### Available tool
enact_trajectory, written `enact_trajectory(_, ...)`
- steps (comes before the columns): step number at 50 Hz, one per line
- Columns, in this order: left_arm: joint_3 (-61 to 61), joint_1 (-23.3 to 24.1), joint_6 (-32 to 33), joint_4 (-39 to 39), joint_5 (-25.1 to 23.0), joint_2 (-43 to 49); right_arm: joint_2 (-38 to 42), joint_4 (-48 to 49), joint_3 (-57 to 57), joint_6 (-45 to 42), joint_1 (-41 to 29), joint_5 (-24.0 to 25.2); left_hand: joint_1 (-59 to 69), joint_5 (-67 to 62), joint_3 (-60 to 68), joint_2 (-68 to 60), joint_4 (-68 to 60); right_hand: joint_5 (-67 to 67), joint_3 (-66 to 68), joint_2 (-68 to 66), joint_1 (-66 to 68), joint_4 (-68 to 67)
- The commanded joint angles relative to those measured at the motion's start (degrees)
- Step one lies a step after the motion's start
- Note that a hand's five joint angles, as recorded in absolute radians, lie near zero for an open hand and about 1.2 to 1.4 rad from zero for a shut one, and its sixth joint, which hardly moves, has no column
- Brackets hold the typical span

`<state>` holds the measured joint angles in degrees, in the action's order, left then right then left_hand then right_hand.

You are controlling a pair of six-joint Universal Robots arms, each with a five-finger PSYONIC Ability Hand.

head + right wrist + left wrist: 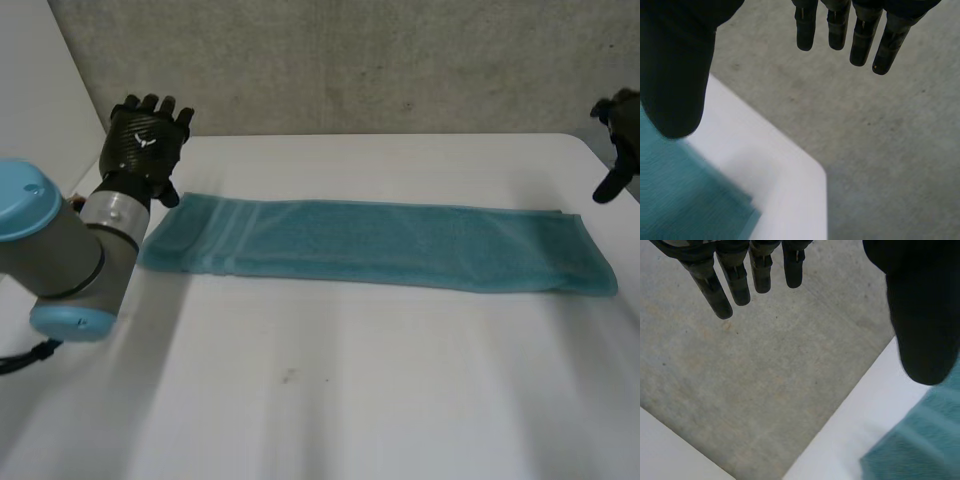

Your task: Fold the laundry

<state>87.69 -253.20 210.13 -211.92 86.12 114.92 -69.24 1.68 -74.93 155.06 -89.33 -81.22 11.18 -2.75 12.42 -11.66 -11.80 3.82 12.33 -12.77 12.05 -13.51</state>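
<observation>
A teal towel point(380, 245) lies folded into a long flat strip across the white table point(330, 400), running from left to right. My left hand point(148, 140) is raised just beyond the towel's left end, open, with straight fingers point(725, 287) and nothing in it. A corner of the towel point(920, 445) lies below its thumb. My right hand point(618, 125) hovers past the towel's right end at the table's far right corner, also open, its fingers point(860, 35) straight and empty. The towel's right corner point(685, 200) lies under its thumb.
A grey concrete floor and wall point(350, 60) lie beyond the table's back edge. The table's rounded right corner point(810, 175) is close to my right hand. In front of the towel the tabletop is bare white.
</observation>
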Motion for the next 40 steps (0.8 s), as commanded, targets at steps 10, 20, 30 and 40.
enact_trajectory(10, 10.92, 0.7, -18.0, 5.46, 0.63, -6.81, 7.43, 1.2, -13.4, -0.99, 10.84, 14.76, 0.55, 1.02, -0.69, -0.06, 0.07, 16.27, 17.75, -17.31, 18.03, -16.58)
enact_trajectory(20, 12.33, -0.1, -18.53, 3.71, 2.48, -6.55, 11.31, 7.36, -12.96, -0.99, 13.65, 17.85, 0.55, 1.02, -0.69, -0.06, 0.07, 26.54, 28.03, -27.59, 28.31, -26.85)
enact_trajectory(30, 12.59, -0.1, -18.53, 2.3, 2.48, -5.58, 15.01, 8.51, -11.29, -1.16, 13.74, 17.68, 0.55, 1.02, -0.69, -0.06, 0.07, 29.07, 30.55, -30.11, 30.83, -29.38)
enact_trajectory(40, 12.59, -0.1, -18.36, 2.21, 2.39, -4.88, 17.91, 8.25, -8.92, -1.07, 13.74, 16.89, 0.55, 1.02, -0.69, -0.06, 0.07, 37.44, 38.93, -38.49, 39.21, -37.75)
